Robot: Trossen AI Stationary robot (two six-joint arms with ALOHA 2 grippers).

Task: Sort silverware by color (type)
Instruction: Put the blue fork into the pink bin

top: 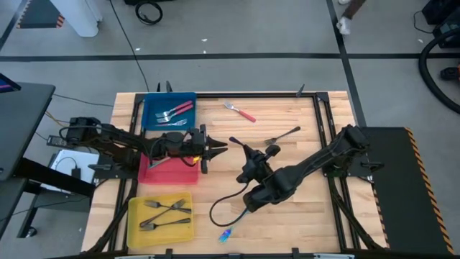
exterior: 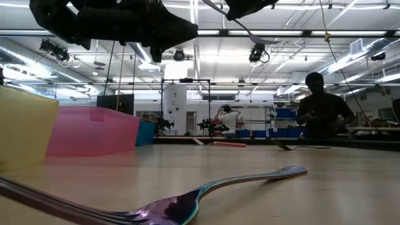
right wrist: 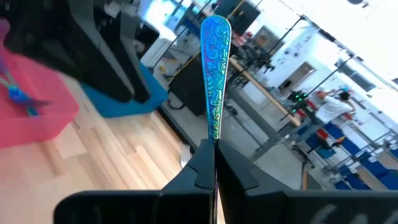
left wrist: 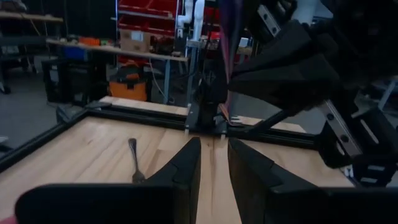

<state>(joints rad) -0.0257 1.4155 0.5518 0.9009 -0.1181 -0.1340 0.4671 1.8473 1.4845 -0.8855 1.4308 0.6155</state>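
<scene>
My right gripper (top: 248, 152) hangs over the table's middle, shut on a blue iridescent utensil (right wrist: 215, 74). My left gripper (top: 219, 149) hovers just left of it, by the red tray's right edge. Its fingers stand a little open (left wrist: 214, 155) and hold nothing. Red-handled forks (top: 175, 111) lie in the blue tray (top: 152, 119). Dark grey forks (top: 165, 214) lie in the yellow tray (top: 136, 230), and one blue utensil (right wrist: 15, 93) in the red tray (top: 180, 174). Loose on the wood lie a red-handled fork (top: 241, 112), a dark grey fork (top: 282, 135) and a blue iridescent fork (top: 226, 235). My right gripper pinches the blue utensil between its two shut fingers (right wrist: 202, 165) at one end of the patterned handle (right wrist: 214, 134). The rest of the handle sticks out past the fingertips, along the fingers. The utensil is lifted clear of the table; its other end, a fork head, shows below the fingers.
The three trays stand in a column along the table's left side. A black frame (top: 323, 122) runs round the tabletop. A cable (top: 219, 208) loops under the right arm. The two grippers are close together. In the low view a person (exterior: 322, 112) stands beyond the far edge.
</scene>
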